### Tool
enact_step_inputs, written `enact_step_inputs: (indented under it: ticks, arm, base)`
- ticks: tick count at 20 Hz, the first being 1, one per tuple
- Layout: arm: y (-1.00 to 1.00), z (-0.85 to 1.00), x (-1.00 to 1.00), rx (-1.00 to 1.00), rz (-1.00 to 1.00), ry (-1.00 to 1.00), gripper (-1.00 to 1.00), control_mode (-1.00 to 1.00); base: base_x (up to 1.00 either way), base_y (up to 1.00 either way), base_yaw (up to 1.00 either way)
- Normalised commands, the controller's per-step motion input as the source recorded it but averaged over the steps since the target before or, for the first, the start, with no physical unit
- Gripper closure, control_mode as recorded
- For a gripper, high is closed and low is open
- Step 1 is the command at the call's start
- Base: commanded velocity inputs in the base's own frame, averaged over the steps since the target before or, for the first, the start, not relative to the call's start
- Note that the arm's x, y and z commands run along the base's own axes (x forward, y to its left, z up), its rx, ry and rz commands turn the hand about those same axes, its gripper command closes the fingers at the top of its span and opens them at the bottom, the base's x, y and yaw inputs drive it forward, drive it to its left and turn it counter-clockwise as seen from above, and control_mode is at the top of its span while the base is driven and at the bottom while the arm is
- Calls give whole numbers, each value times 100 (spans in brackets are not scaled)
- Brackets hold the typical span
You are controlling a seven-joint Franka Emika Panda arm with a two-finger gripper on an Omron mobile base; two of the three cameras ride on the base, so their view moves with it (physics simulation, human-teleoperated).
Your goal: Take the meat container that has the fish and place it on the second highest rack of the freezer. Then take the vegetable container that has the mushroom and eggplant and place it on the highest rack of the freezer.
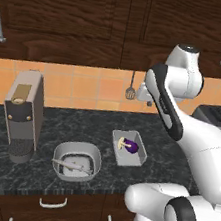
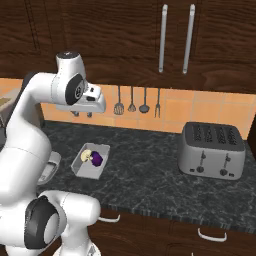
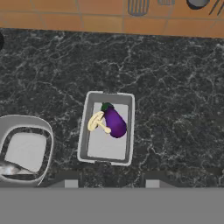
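Gripper (image 3: 108,184) hangs above the black marbled stone counter (image 3: 175,87), its two dark fingertips parted and pinching nothing, with the rectangular grey vegetable tray (image 3: 106,128) straight below. In that tray lie one glossy purple eggplant with a green cap (image 3: 114,122) and one small tan mushroom (image 3: 96,121), touching. Just beside it stands the rounded grey tub (image 3: 25,146) holding one slim silvery fish (image 1: 73,166). Both containers look stiff and light, probably slick-walled, so a pinch over a rim wall seems the surest hold, kept level since the loose contents could roll. Counted: two containers, one boxy grey coffee machine (image 1: 24,114), one silver four-slot toaster (image 2: 213,149), four dark utensils (image 2: 137,101) hung on the orange tiled wall. No freezer appears here
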Motion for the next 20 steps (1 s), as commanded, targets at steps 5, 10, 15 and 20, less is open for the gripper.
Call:
enact_step_inputs:
  ticks: [5, 10, 15, 20]
  arm:
    - [0, -17, -61, 2, -1, -1, -100, -100]
    - [-5, -37, -76, 5, -24, 0, -100, -100]
    - [-21, -43, -36, 12, -46, 15, -100, -100]
    - [-19, -47, 0, 13, -37, 17, -100, -100]
  base:
    - [0, 0, 0]
    - [0, 0, 0]
    - [0, 0, 0]
    - [0, 0, 0]
